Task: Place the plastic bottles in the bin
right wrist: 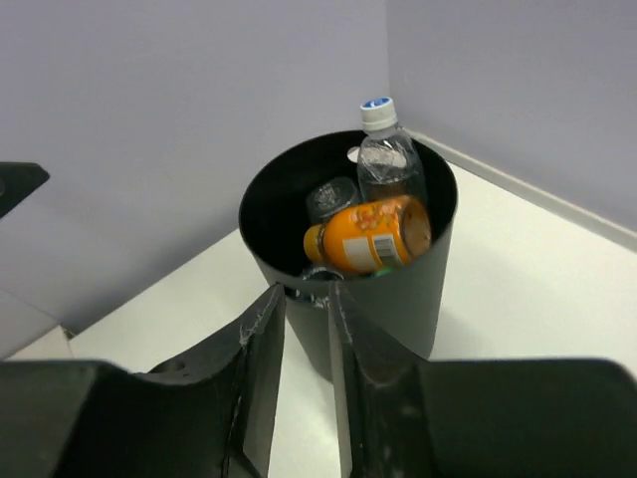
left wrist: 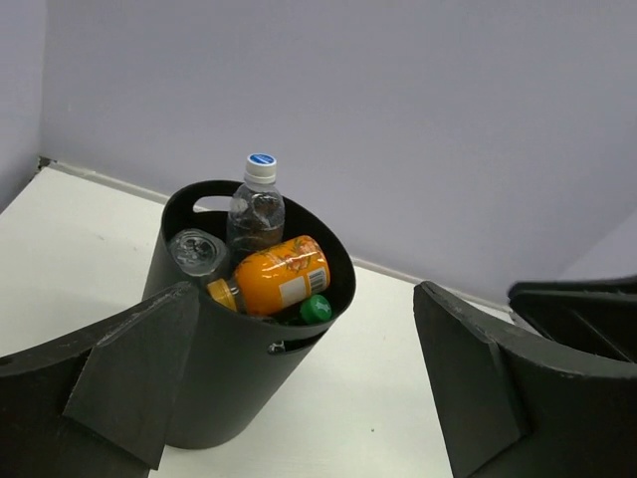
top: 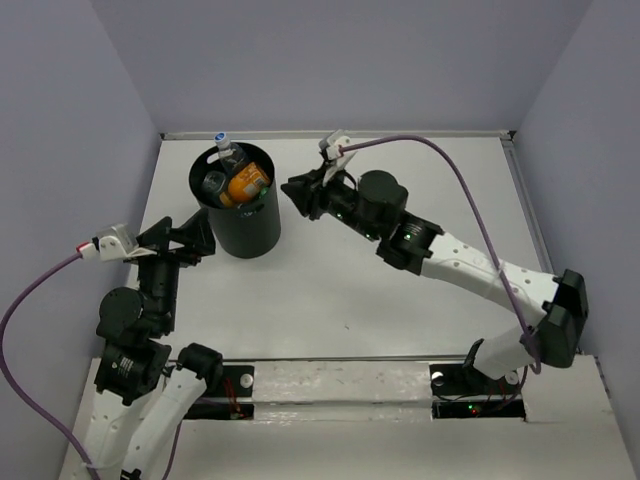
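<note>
The black bin stands upright at the back left of the table. Several plastic bottles lie inside it: an orange one, a clear one with a blue-and-white cap sticking above the rim, and another clear one. The left wrist view also shows a green cap under the orange bottle. My left gripper is wide open and empty, just left of the bin. My right gripper is empty, just right of the rim, its jaws a narrow gap apart.
Lilac walls enclose the table at the back and on both sides. A purple cable arcs over the right arm. The bin stands close to the back left corner.
</note>
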